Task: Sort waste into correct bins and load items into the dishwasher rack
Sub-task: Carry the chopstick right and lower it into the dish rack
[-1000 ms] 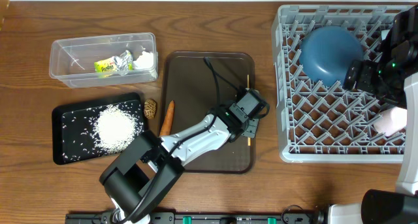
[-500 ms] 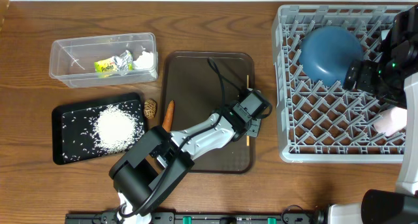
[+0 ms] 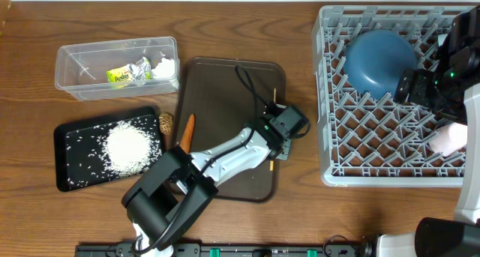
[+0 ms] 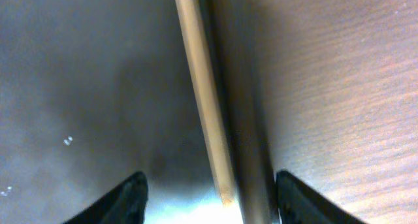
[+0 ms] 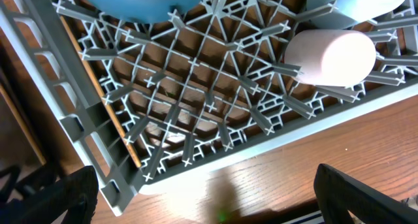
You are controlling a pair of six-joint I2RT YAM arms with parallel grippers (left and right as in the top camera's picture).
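1. The left gripper [image 4: 212, 185] has its two dark fingertips spread apart. They straddle a thin pale wooden chopstick [image 4: 202, 100] without pinching it.
2. The chopstick lies along the right edge of the large brown rectangular serving tray [image 3: 217, 100]. In the overhead view, its ends show beyond the gripper on both sides.
3. A short orange carrot-like stick [image 3: 186, 133] lies just inside the tray's left rim. A small brown lumpy nut-like piece [image 3: 166, 123] sits next to it.
4. Further left, the flat black rectangular tray [image 3: 64, 178] holds a heap of loose white rice [image 3: 131, 146].
5. Behind it, the clear plastic rectangular tub [image 3: 75, 85] contains the yellow-green and silver foil wrapper [image 3: 127, 75] and the crumpled white tissue [image 3: 165, 64].
6. The right gripper [image 5: 208, 178] has its fingers spread wide and holds nothing. It hangs over the right side of the large square grey plastic lattice rack [image 3: 330, 137].
7. Inside the rack, the large dark blue bowl [image 3: 379, 58] sits in the far part. A pale pinkish-white cup [image 5: 330, 54] lies on its side near the right edge.
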